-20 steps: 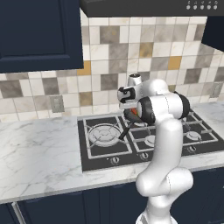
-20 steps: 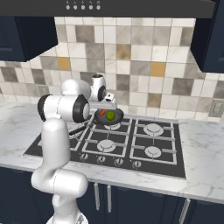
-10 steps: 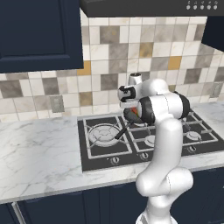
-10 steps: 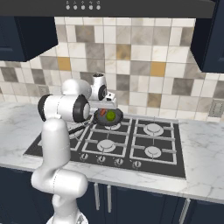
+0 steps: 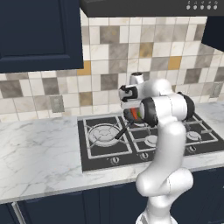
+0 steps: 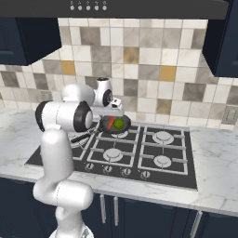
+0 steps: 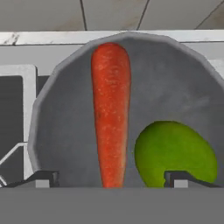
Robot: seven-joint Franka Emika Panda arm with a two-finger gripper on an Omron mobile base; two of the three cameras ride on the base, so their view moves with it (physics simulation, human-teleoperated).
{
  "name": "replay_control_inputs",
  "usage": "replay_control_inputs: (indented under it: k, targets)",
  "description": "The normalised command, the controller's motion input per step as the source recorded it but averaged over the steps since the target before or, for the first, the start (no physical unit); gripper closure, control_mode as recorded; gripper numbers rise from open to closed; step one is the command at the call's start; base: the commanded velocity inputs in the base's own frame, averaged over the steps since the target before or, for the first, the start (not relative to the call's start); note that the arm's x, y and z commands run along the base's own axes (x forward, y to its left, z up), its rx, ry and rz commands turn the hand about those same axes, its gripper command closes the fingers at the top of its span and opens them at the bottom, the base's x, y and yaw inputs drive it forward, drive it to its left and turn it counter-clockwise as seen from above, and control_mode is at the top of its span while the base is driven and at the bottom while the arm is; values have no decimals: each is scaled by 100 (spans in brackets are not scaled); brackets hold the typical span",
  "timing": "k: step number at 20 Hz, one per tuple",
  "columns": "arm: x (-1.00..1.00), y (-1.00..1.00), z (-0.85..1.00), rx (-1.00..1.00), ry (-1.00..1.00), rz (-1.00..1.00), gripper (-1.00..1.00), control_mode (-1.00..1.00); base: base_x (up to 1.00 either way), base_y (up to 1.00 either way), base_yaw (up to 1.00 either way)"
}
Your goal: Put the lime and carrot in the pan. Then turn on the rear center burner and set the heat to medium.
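Change: since a second ago I see the carrot still in the pan, the open jaws above it.
Pan [image 7: 175, 83]: on the cooktop [image 5: 103, 151], holding both items.
Gripper [image 7: 111, 178]: fingers wide apart, empty, just above the pan.
Carrot: stiff, light; I'd grip mid-length.
Lime [image 7: 175, 151]: beside carrot; round, likely rolls.

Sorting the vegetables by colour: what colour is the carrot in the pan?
Orange-red; the carrot shows best in the hand view.

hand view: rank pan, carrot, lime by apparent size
1. pan, widest, spanning nearly the frame.
2. carrot, long, lying inside it.
3. lime, beside the carrot; partly cut off at the bottom, so the gap is unsure.
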Motion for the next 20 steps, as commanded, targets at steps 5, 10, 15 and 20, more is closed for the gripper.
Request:
replay_control_inputs:
  k: [5,10,15,20]
  targets:
    - [-79,0,0,0,-8,0,-100,-100,0,0,0]
    - [-66,-8,0,0,-9,0,-100,-100,0,0,0]
    - [-67,-23,0,0,-2,0,-100,-100,0,0,0]
    - [-51,-30,0,0,0,0,-100,-100,0,0,0]
